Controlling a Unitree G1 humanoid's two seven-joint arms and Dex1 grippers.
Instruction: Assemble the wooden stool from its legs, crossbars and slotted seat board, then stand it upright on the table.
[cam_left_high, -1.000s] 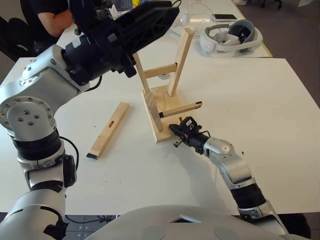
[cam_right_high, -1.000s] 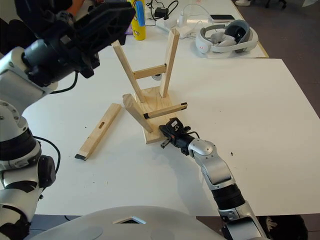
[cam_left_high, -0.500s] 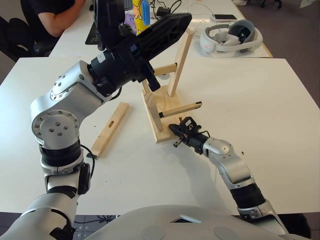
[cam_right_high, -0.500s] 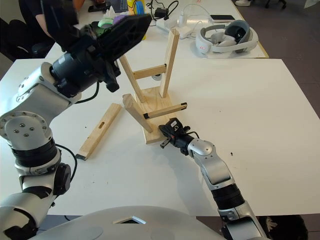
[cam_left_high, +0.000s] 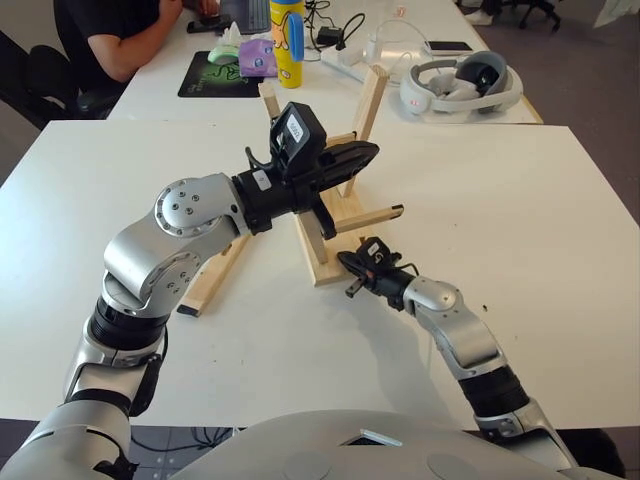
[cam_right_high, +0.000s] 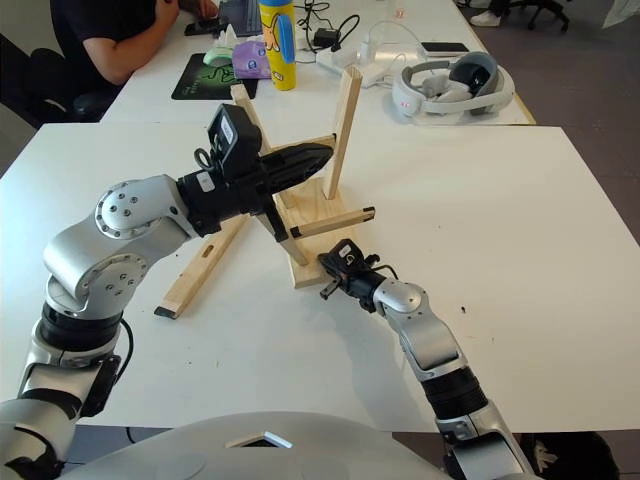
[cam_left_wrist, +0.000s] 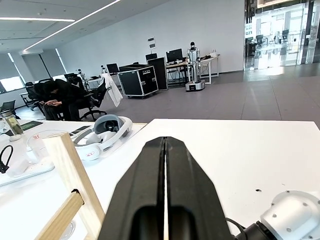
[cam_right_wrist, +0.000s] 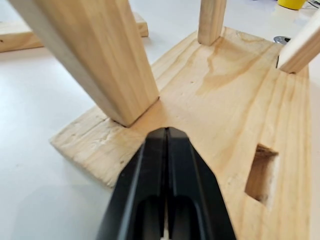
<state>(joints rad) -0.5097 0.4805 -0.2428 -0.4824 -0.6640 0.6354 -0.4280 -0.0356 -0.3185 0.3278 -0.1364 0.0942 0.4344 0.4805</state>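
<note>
left of the seat board (cam_right_wrist: 220, 115) the loose leg (cam_right_high: 190, 275) lies slanting near-left to far-right, closest to the left claw (cam_right_high: 325, 152), closed and empty like the right claw (cam_right_high: 325, 258).

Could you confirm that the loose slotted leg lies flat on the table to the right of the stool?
Not quite: the loose slotted leg lies flat on the table to the left of the stool, as the right eye view shows.
</note>
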